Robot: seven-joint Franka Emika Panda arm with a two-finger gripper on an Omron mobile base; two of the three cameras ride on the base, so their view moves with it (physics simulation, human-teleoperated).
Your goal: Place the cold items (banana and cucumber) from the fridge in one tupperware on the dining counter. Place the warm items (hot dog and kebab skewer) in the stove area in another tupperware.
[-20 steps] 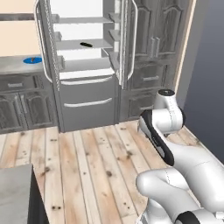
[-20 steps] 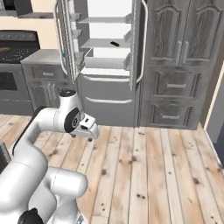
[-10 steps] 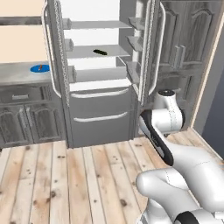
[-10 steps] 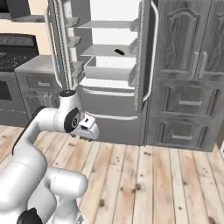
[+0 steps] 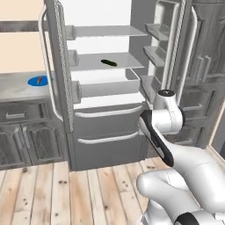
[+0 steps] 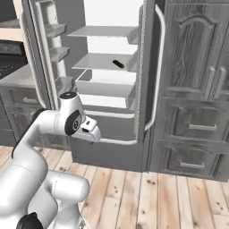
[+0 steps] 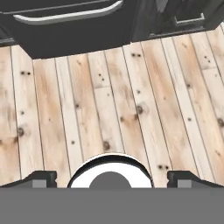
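A dark green cucumber [image 5: 108, 63] [image 6: 118, 64] lies on a middle shelf of the open fridge [image 5: 107, 125] [image 6: 103, 90]. The banana and tupperware are out of view. My gripper [image 6: 91, 130] [image 7: 113, 178] hangs folded close to the arm, well below the shelf and in front of the fridge's lower drawers. It points down at the wooden floor [image 7: 109, 100]. Its fingertips [image 7: 41, 177] stand wide apart at the two bottom corners of the hand view, open with nothing between them.
Both fridge doors [image 5: 56, 66] [image 6: 152, 67] stand swung out to the sides. A grey counter with a blue plate [image 5: 38, 81] lies left of the fridge, the stove [image 6: 6, 67] further left. Tall grey cabinets [image 6: 197, 89] stand to the right. A drawer handle [image 7: 65, 15] shows ahead.
The base has driven toward the fridge, so both base views have shifted and the fridge looks larger and closer. The arm's pose is unchanged and the gripper stays open.
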